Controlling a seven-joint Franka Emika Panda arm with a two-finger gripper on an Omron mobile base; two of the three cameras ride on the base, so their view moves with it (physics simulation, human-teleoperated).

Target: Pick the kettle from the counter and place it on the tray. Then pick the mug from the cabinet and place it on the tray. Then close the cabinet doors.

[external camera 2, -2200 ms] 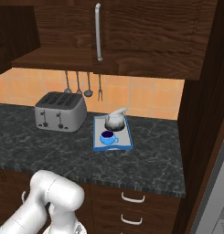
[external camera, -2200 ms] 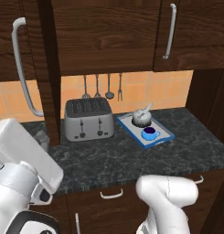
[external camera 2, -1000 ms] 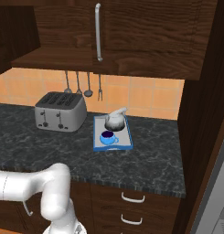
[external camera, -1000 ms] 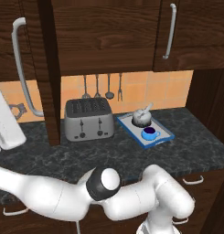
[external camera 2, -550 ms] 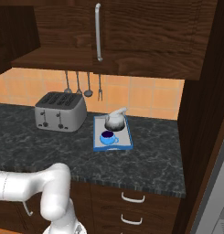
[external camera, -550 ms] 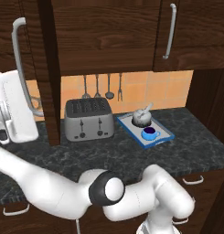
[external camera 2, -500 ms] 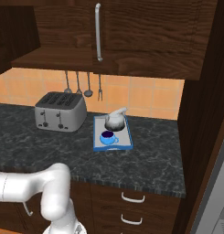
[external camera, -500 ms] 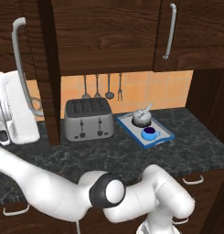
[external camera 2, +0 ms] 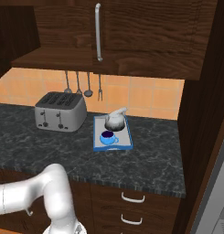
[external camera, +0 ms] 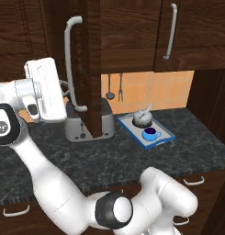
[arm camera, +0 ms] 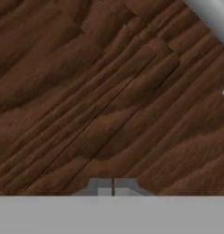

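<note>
The dark marbled surface runs under the wall cabinet, with the toaster on it and orange tiles behind. On the tray, well to the gripper's right and below it, stand the kettle and, touching-close in front, the blue mug; both placing steps look finished.

Half a second ago the left door stood wide at the left edge of the left base view. Now it has swung across in front of the toaster, its bar handle just right of the hand. The gripper presses flat on woodgrain, its fingertips together with no gap and holding nothing.

So the door is partly closed and the push probably needs to go on. The right door looks shut already.
</note>
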